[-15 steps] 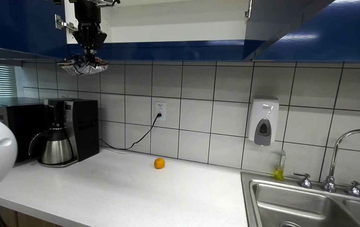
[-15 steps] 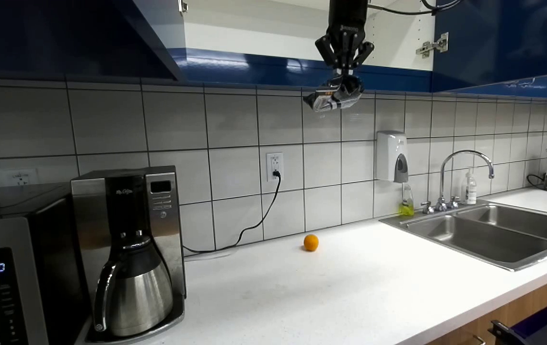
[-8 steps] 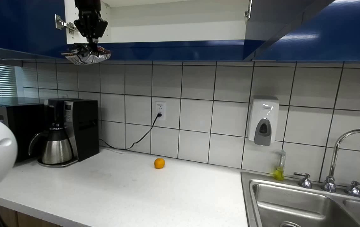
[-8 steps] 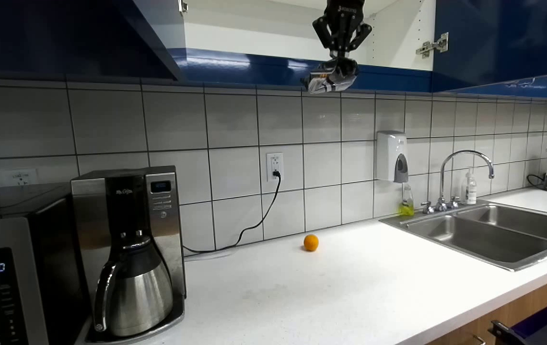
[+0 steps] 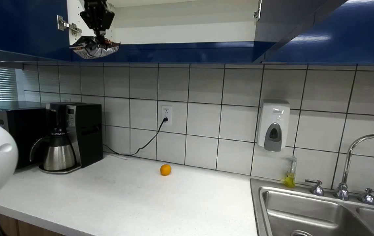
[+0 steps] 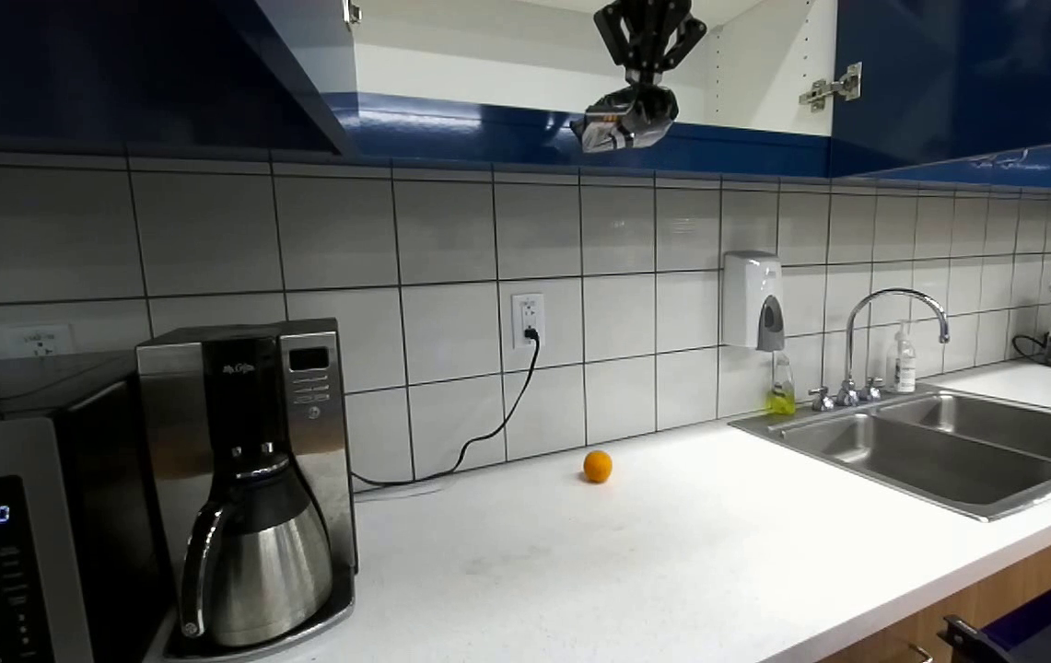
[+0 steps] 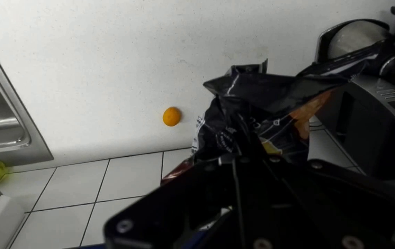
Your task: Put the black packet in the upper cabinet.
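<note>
Hand (image 6: pixel 643 79) is pinching the crumpled black packet (image 6: pixel 626 120), and it's dangling outside the open upper cabinet (image 6: pixel 488 69) — in front of its blue bottom edge (image 5: pixel 187 52) in both exterior views. Way below, orange ball (image 6: pixel 597 466) on the white table (image 6: pixel 534 575) — coffee maker (image 6: pixel 244 396) there too.

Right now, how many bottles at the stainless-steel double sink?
2, in an exterior view: a clear bottle of yellow liquid, left of the curved chrome faucet, and a pale white-labelled bottle, right of its upright stem. Others may be hidden.
</note>
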Motion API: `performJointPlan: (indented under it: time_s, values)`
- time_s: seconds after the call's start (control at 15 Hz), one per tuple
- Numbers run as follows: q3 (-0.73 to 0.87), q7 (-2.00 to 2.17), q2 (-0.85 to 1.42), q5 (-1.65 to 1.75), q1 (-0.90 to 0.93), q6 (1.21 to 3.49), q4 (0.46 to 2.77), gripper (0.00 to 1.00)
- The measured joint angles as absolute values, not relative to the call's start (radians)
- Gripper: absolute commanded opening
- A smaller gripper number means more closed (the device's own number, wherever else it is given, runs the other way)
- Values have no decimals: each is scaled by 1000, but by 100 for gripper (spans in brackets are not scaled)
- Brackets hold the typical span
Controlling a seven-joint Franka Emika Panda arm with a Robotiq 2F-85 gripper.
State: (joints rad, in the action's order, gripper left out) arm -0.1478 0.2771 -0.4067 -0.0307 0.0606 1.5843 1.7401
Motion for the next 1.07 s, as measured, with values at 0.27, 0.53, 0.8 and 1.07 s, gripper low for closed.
performJointPlan:
  time_s: [0.27,0.53,0.8,1.07]
  values:
    - [-151,290,-383,-23,61,1584,1682,1]
    - [-166,307,-359,7,61,1579,1621,1]
    - [-178,313,-341,29,61,1568,1576,1]
    - [-186,313,-324,64,61,1571,1552,1]
